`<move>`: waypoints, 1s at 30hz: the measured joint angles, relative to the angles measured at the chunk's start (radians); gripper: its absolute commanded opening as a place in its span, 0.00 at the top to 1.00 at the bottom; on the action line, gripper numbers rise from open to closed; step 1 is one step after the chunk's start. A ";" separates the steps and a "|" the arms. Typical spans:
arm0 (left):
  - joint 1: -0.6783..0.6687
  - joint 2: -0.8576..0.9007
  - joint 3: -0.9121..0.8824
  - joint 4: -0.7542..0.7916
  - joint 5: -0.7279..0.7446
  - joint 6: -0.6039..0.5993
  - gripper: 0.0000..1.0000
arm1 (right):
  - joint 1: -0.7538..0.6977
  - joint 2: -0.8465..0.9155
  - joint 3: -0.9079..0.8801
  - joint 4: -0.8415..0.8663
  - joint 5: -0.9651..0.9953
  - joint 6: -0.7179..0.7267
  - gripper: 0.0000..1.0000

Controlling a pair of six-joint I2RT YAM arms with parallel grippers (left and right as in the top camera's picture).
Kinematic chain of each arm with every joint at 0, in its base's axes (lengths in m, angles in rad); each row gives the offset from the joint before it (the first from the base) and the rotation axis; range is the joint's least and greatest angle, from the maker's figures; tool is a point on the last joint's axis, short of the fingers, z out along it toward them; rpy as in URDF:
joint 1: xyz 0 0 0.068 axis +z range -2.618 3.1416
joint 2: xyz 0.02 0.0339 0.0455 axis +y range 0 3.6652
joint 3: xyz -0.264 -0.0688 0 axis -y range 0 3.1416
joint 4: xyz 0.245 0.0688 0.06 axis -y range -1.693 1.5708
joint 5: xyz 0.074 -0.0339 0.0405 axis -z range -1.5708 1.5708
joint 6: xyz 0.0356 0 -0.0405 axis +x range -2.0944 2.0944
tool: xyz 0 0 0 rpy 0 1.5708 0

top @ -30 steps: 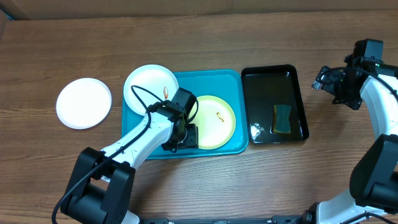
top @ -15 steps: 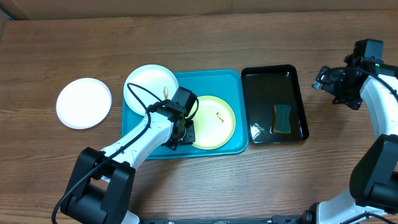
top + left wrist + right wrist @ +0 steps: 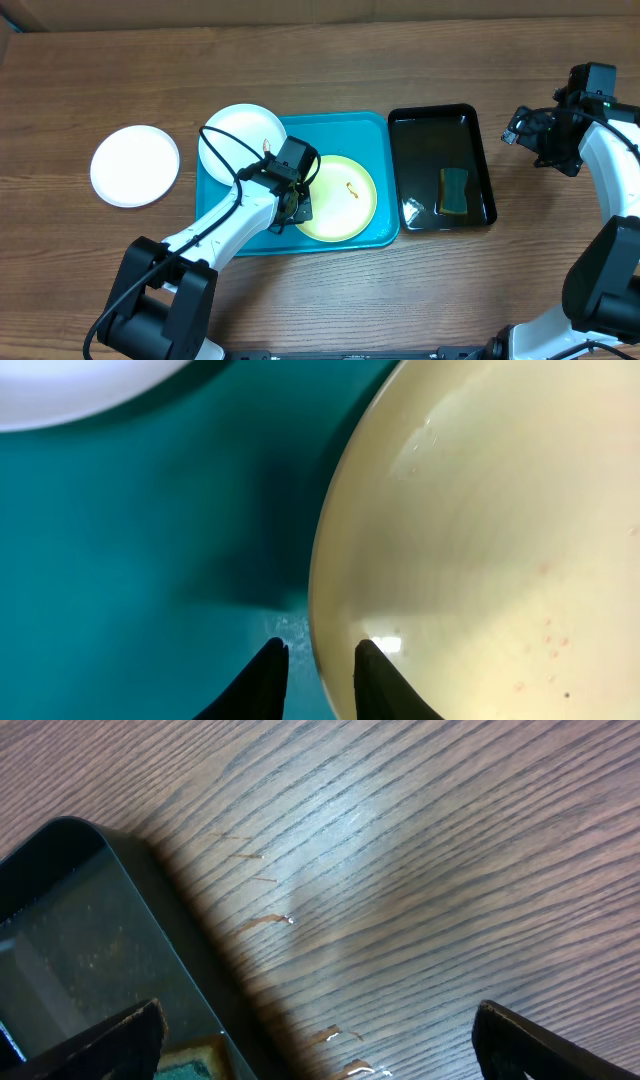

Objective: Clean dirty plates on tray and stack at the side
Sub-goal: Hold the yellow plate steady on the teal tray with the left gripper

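Straddling the left rim of the yellow-green plate (image 3: 480, 540) in the tray (image 3: 330, 125), the left pincer (image 3: 320, 660) stands nearly closed, hold uncertain (right pincer (image 3: 320, 1042) gapes empty, well right of the tray).

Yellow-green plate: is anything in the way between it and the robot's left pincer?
No, nothing visible. The left pincer is right at the edge of the pale yellow-green round plate on the turquoise-blue plastic tray, with one finger on each side of the rim.
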 measured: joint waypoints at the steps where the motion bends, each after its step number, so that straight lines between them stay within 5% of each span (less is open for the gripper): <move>1: 0.000 0.000 0.000 0.005 -0.003 0.000 0.75 | 0.000 0.000 0.000 0.000 0.000 0.000 0.00; 30: 0.000 0.020 0.000 0.018 -0.039 -0.009 0.91 | 0.000 0.000 0.000 0.000 0.000 0.000 0.00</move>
